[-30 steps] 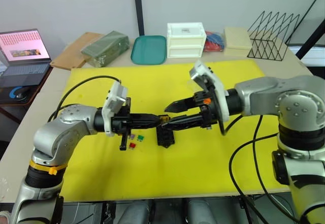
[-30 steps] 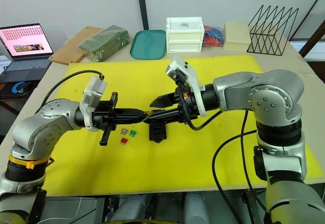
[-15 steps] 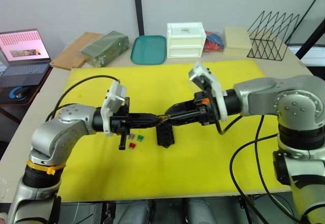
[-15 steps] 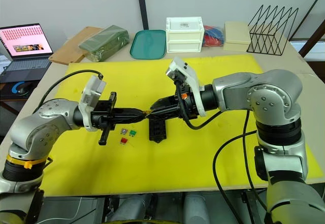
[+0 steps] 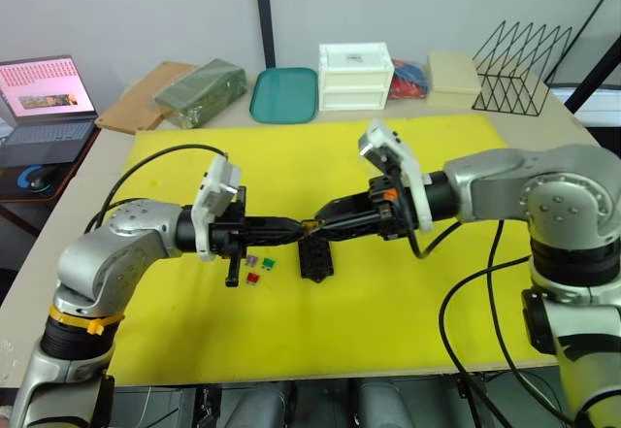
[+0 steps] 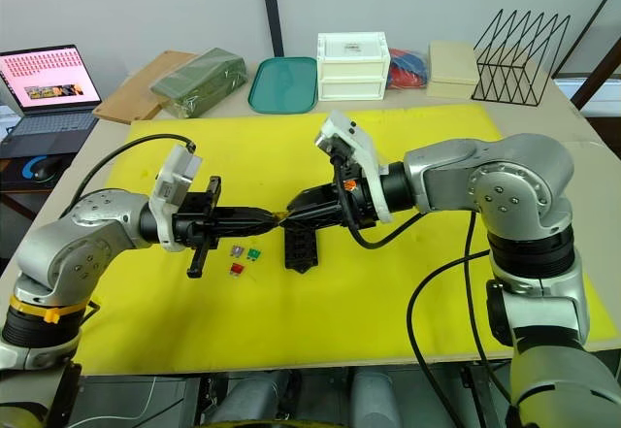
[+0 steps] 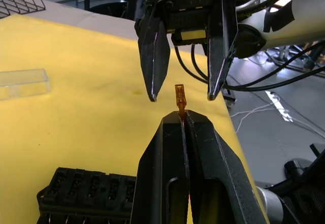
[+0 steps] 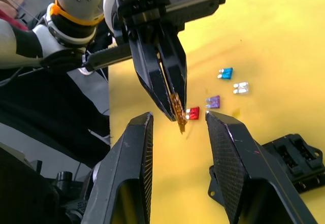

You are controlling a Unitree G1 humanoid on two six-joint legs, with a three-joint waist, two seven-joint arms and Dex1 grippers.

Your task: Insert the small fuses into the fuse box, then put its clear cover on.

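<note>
Left gripper [image 7: 181, 116] pinched the tan fuse [image 7: 180, 98] between the spread right gripper [image 7: 181, 98], which needed closing squarely before release.

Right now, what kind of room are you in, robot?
Probably a workshop or lab bench set up for practice. A yellow mat covers the table, a laptop sits at one side, and a white drawer box and a wire rack stand along the back edge.

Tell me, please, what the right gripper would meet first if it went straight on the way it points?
Most likely the tan fuse pinched in the left gripper, which lies between the right gripper's open jaws.
</note>
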